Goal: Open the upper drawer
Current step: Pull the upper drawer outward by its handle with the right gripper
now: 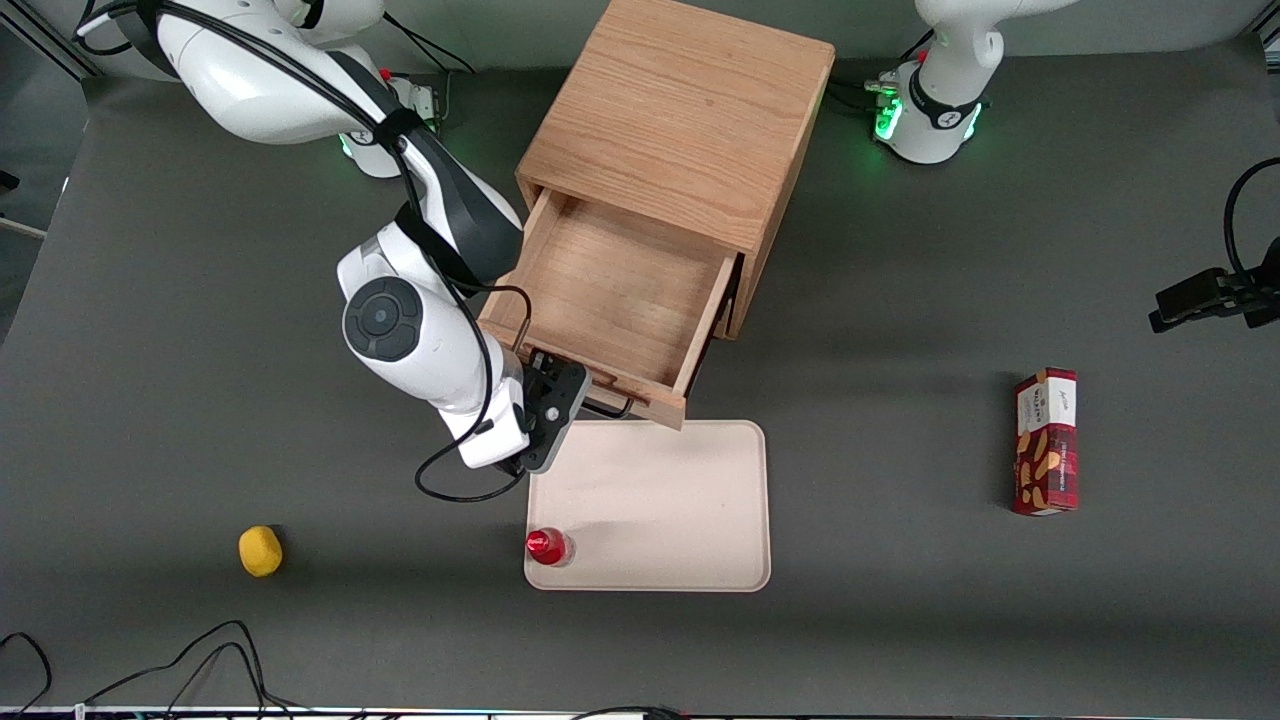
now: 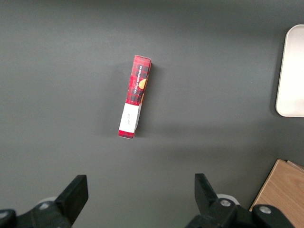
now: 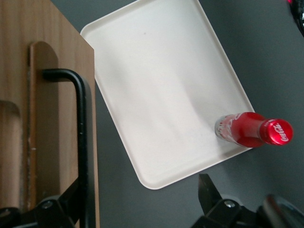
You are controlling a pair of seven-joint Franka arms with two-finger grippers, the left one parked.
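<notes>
Upper drawer (image 1: pixel 620 300) drawn well out of the cabinet (image 1: pixel 680 110) over the tray's (image 1: pixel 700 560) edge; end effector (image 1: pixel 585 400) at its black handle (image 3: pixel 81 142), fingers spread wide astride the bar, handle's length crosswise to the pull.

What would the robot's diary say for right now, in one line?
task: open upper drawer | upper drawer: pulled out, inside bare | gripper: at the black handle, open | tray: holds a red bottle
</notes>
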